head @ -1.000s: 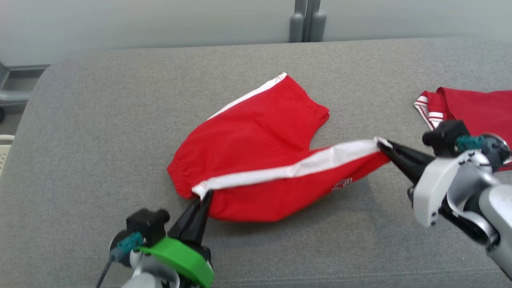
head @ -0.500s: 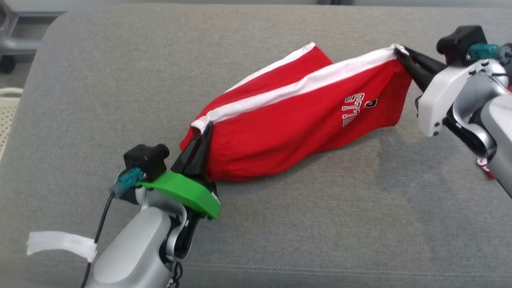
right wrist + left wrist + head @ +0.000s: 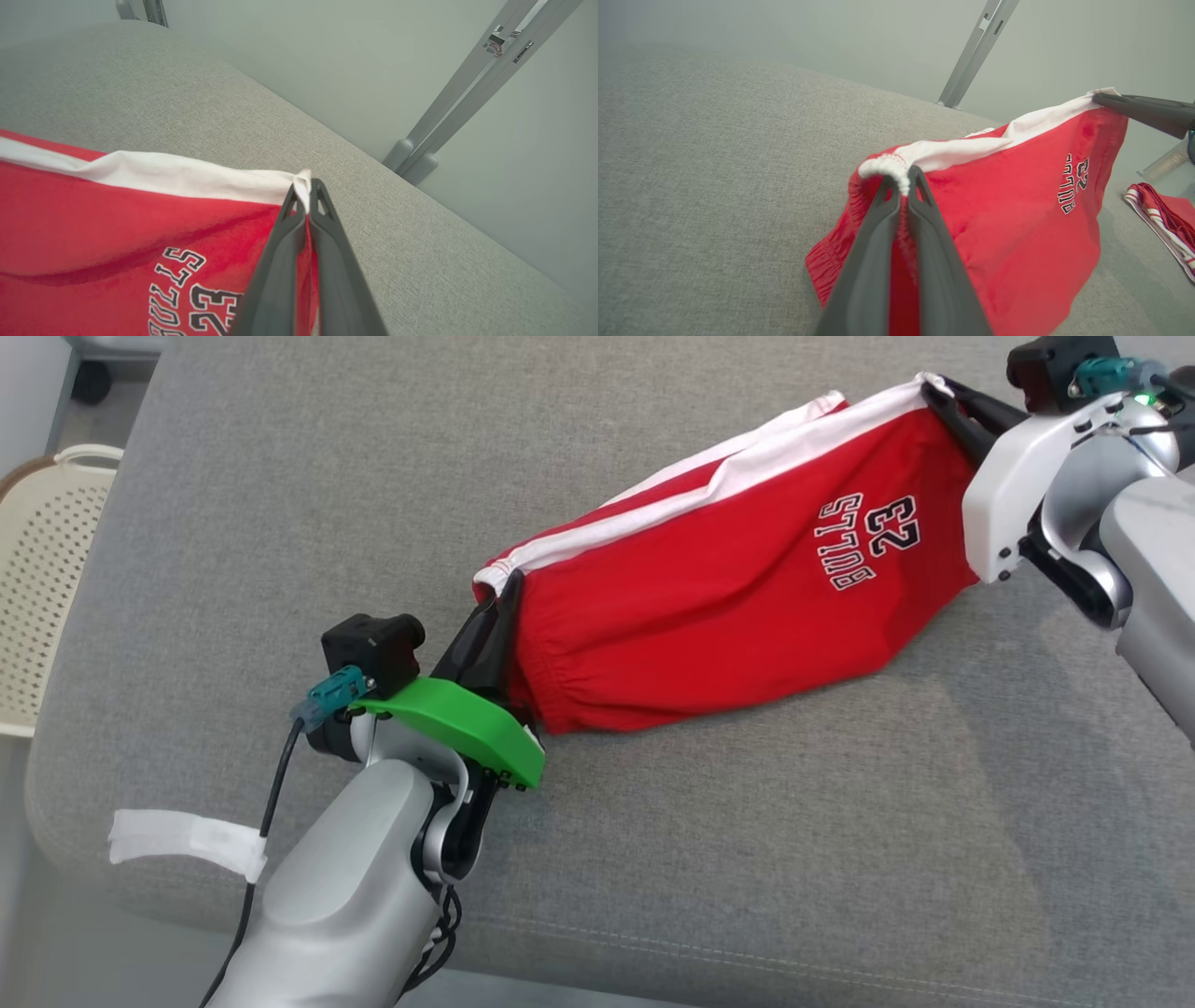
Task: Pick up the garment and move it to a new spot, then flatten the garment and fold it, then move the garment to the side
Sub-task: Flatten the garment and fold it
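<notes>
Well to the left of the red shorts (image 3: 728, 588), a cream perforated basket (image 3: 47, 569) stands off the edge of the grey fabric-covered tabletop (image 3: 280, 476). At the shorts' left end, my left end effector (image 3: 509, 586) is pinched closed on the elastic waistband, right where the white side stripe (image 3: 747, 467) begins. The shorts hang between my two arms with the stripe fairly taut. The striped edge is lifted and the lower red fold touches the tabletop, with the "BULLS 23" print (image 3: 868, 541) facing me sideways. At the shorts' right end, my right end effector (image 3: 934, 387) is closed on the hem corner of the same stripe. A second red garment (image 3: 1167, 219) lies on the tabletop beyond the shorts' right end.

I judge this to be the fold, bringing the held striped edge over to the far striped edge. To do it well, I move both arms together at matched height, hold the stripe just taut without overstretching it, and lower it onto the far striped edge so the cloth lays down flat and clear of the second garment.
</notes>
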### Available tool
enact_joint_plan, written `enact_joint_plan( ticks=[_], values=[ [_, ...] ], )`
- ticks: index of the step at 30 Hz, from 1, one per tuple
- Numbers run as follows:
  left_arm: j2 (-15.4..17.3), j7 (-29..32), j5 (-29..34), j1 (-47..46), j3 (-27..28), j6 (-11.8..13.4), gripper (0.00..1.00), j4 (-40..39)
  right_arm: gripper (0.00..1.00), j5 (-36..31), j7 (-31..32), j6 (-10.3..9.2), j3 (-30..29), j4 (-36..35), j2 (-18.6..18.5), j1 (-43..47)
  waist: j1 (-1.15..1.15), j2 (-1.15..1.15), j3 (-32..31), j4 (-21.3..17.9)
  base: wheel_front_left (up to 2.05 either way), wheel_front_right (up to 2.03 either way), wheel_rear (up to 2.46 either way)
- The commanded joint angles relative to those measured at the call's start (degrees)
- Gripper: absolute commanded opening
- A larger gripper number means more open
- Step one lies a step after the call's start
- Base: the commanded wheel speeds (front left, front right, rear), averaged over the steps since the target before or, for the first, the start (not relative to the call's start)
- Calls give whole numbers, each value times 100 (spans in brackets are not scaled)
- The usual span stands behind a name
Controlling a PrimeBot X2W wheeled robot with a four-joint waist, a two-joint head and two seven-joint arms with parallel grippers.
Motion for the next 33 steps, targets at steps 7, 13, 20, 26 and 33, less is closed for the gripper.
enact_joint_plan(
  ticks=[7, 13, 20, 26, 33],
  values=[
    [-211, -80, 54, -347, 122, -83, 0, 381, 0, 101, -179, -9, 377, 788, 182, -568, 0, 0, 286, 230, 0, 0, 0],
    [-304, -101, 144, -587, 191, -27, 0, 513, 0, 91, -279, -9, 654, 1043, 287, -840, 0, 0, 458, 294, 0, 0, 0],
    [-395, -99, 243, -854, 234, -12, 100, 758, 100, 228, -513, -9, 822, 1395, 464, -1131, 0, 0, 612, 265, 0, 0, 0],
    [-417, -101, 379, -870, 538, 6, 100, 720, 100, 398, -912, -9, 699, 1768, 620, -1215, 0, 0, 575, 224, 0, 0, 0],
    [-445, -95, 643, -487, 877, -13, 100, 660, 100, 758, -1440, -9, 495, 1963, 711, -866, 0, 0, 240, 141, 0, 0, 0]
  ],
)
